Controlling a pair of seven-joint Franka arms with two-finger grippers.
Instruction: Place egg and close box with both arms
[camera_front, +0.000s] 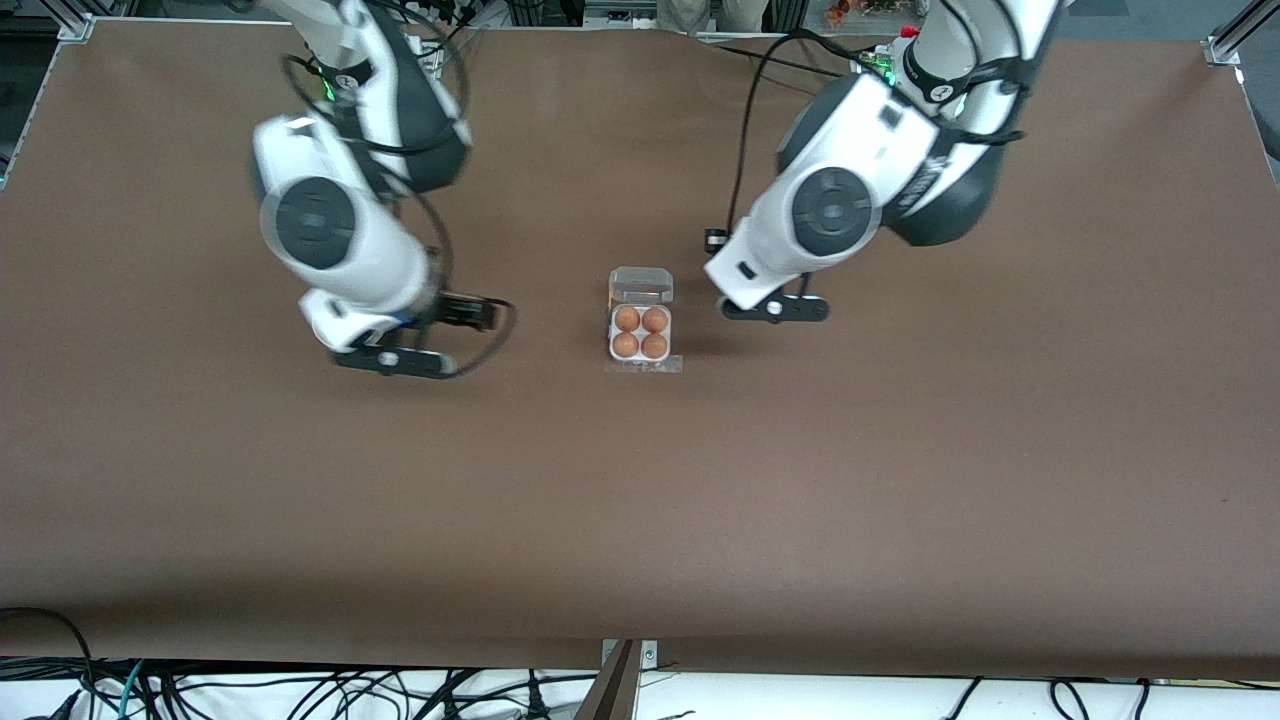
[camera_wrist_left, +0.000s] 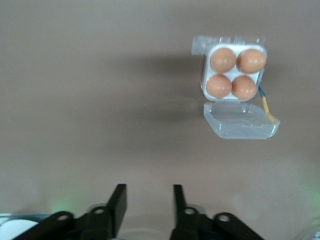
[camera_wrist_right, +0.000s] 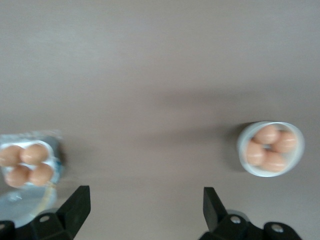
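**Front view: box full, lid up, both claws free**

Front view has the box (camera_front: 640, 322) about the middle of the brown counter (camera_front: 640, 520), standing between my two arms. All four cells hold brown eggs (camera_front: 627, 319), set two by two in the whitish tray. The clear lid (camera_front: 641, 285) is swung open and sits at the edge of the box farther from the front camera. A strip of clear plastic juts from the nearer edge.

My left claw (camera_front: 775, 308) hangs over the counter just beside the box, toward the left arm's end. My left wrist view shows its two black fingers (camera_wrist_left: 120, 202) parted with nothing but bare counter between them, so that claw is released. From there I see the box (camera_wrist_left: 234, 72) with its four eggs (camera_wrist_left: 222, 59) and the lid (camera_wrist_left: 241, 120) lying open off the hinge. A thin blue and yellow strip (camera_wrist_left: 265, 102) runs along one side where lid meets tray. A small mark on the left arm's joint ring is too small for me to read.

My right claw (camera_front: 395, 360) hangs over the counter well apart from the box, toward the right arm's end. Its fingers (camera_wrist_right: 77, 207) are spread wide and grip nothing. My right wrist view catches the box (camera_wrist_right: 27, 165) at one edge and a round white bowl (camera_wrist_right: 270, 148) well apart from it. The bowl holds several more brown eggs. In the front view my right arm hides that bowl.
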